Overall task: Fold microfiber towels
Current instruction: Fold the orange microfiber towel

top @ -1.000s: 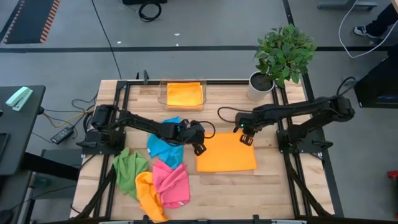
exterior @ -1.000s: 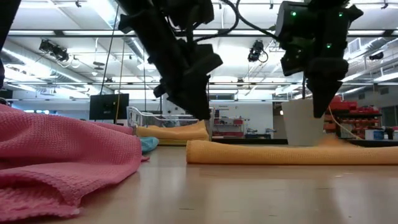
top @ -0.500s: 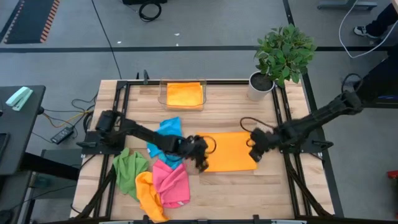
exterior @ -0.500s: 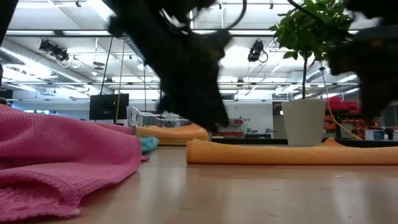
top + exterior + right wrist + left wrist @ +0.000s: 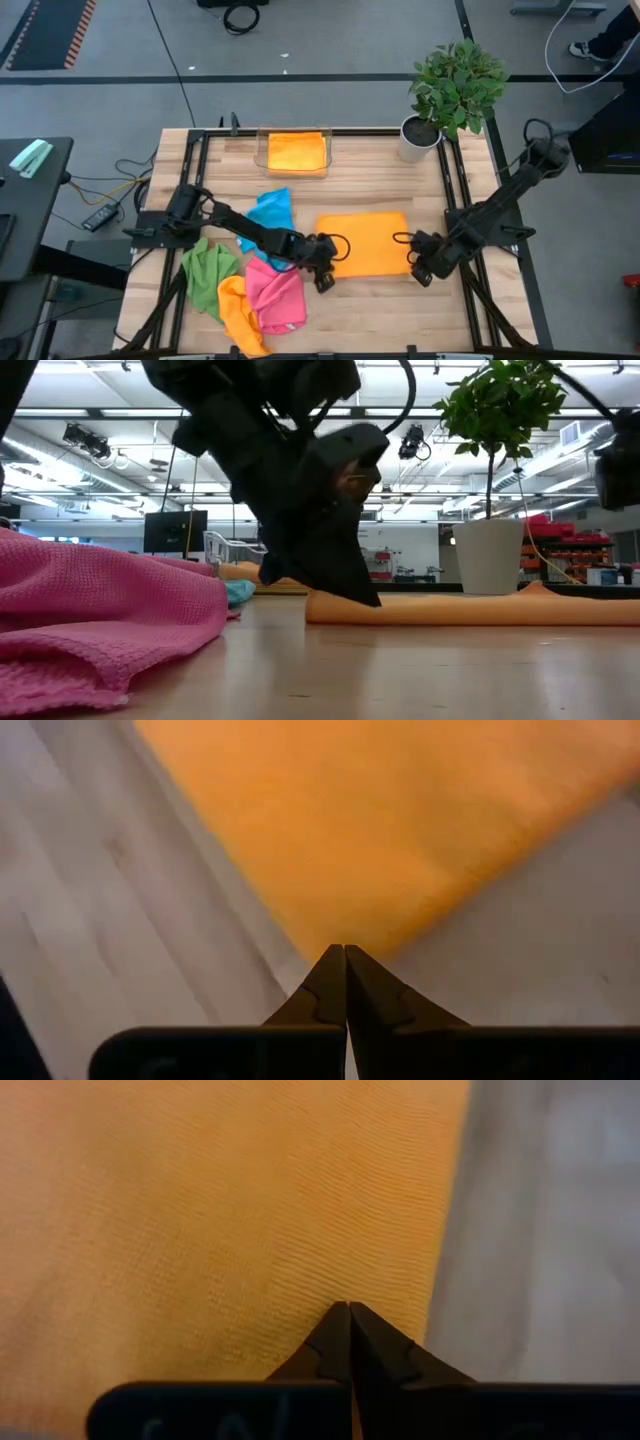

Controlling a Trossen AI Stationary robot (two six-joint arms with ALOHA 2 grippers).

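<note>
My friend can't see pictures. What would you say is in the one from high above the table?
Two dark robot arms reach down to the near corners of a flat orange towel on a wooden table, the left tool and right tool both shut. A heap of blue, green, pink and orange towels lies to its left, and a potted plant stands at the back.

Grey floor [image 5: 330, 40], perhaps concrete

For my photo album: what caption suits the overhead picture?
Two robot grippers, left and right, reach for the flat orange microfiber towel at its near corners.
</note>
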